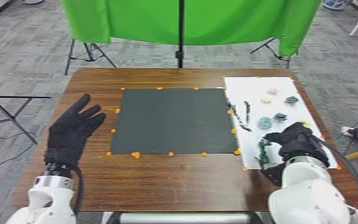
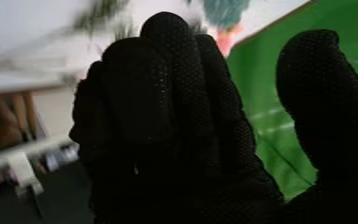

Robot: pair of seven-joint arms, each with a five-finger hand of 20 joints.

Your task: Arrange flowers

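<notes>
In the head view my right hand [image 1: 294, 142] is over the lower part of the white sheet [image 1: 246, 86], beside a dark green stem [image 1: 263, 152]. Higher on the sheet lie a pink flower [image 1: 272, 91], a dark blue flower [image 1: 292, 100], a teal flower [image 1: 280, 117] and a pale blue flower [image 1: 265, 123]. Thin green stems [image 1: 246, 111] lie near its left edge. The right wrist view has my right hand [image 2: 184, 145] open, thumb apart, with nothing visibly held; past its fingertips are a blurred blue flower [image 2: 224, 11] and greenery [image 2: 100, 14]. My left hand [image 1: 69, 131] is held open above the table's left.
A dark grey square board [image 1: 174, 121] lies mid-table, with orange bits along its edges, between my left hand and the white sheet. The brown wooden table [image 1: 175, 180] extends around it. Beyond the far edge hang a green cloth [image 1: 140, 20] and its black stand [image 1: 180, 54].
</notes>
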